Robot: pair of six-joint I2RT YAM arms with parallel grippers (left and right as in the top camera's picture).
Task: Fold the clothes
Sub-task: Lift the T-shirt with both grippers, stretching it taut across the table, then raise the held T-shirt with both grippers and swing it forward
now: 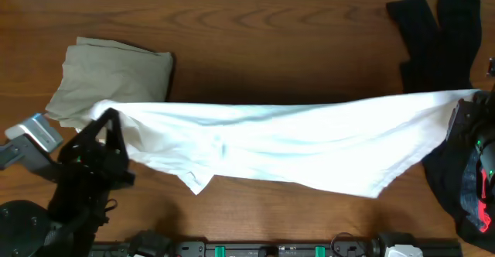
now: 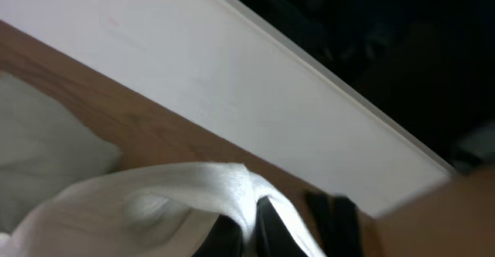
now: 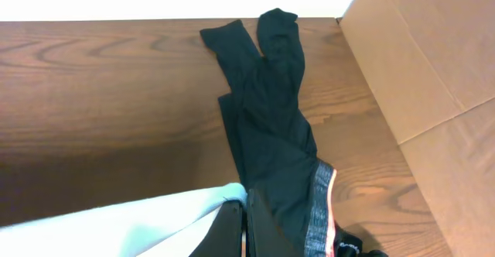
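T-shirt [image 1: 294, 145] white, long axis left-right, stretched taut | left hand [image 1: 110, 125] pinching left end | right hand [image 1: 458, 116] pinching right end

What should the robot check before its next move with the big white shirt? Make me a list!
1. Left gripper shut on the large white cotton T-shirt: ok.
2. Right gripper shut on its other end: ok.
3. T-shirt's top edge pulled straight: ok.
4. Folded grey-olive garment clear of the T-shirt: not ok; they overlap in the overhead view.
5. Long black garment clear of the right gripper: ok; it lies far below it.
6. T-shirt's lower edge resting on the wooden table: cannot tell.
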